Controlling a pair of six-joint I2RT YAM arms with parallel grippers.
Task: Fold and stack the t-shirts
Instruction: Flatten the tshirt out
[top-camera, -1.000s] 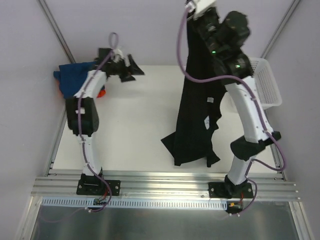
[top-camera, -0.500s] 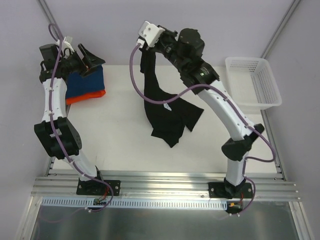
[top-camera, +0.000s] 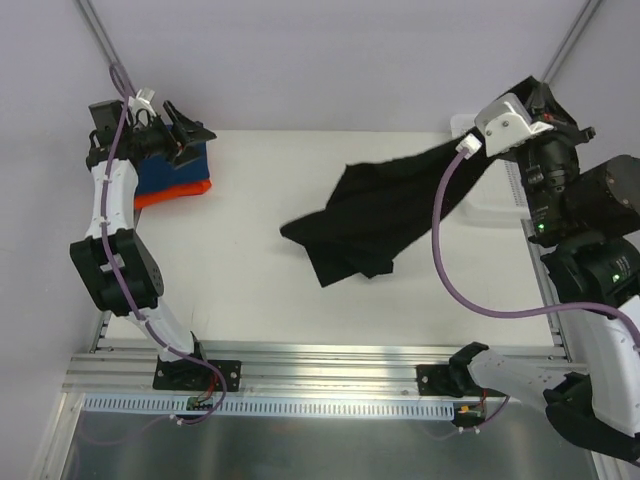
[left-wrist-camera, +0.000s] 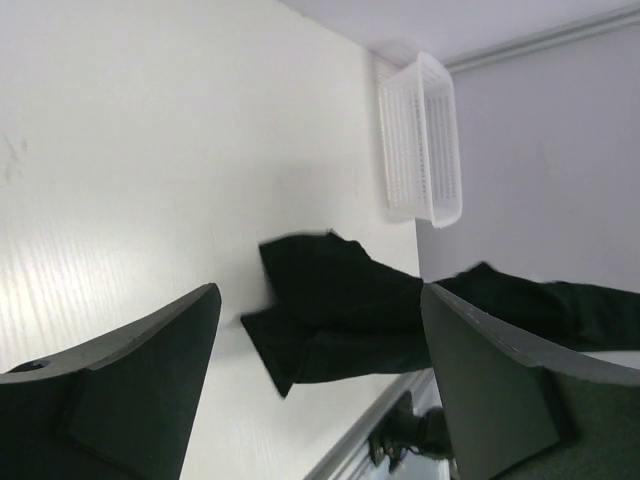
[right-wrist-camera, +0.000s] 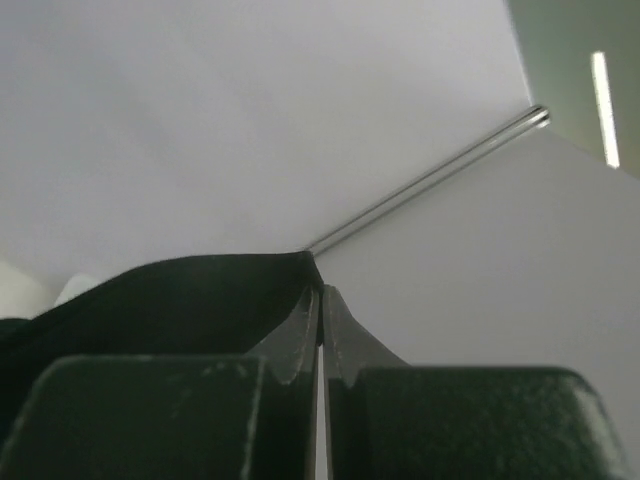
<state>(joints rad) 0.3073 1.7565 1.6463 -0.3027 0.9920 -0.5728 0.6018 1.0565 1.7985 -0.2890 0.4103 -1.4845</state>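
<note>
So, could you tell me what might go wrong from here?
The right fingers pinch only an edge of the black shirt, so it may slip free. The shirt passes over the basket and could snag it. Its lower end lies bunched on the table, so it may land creased.

Three t-shirts in all: one black shirt (top-camera: 370, 215), one blue shirt (top-camera: 165, 169), one orange shirt (top-camera: 176, 190). One white basket (left-wrist-camera: 425, 140). One table (top-camera: 240, 285). Two arms, a left arm (top-camera: 105, 195) and a right arm (top-camera: 600, 270), each with one gripper: left gripper (top-camera: 190, 134), right gripper (top-camera: 535, 95). Two fingers (left-wrist-camera: 130, 390) on each gripper, four in all. Two purple cables (top-camera: 445, 250), one along each arm.
</note>
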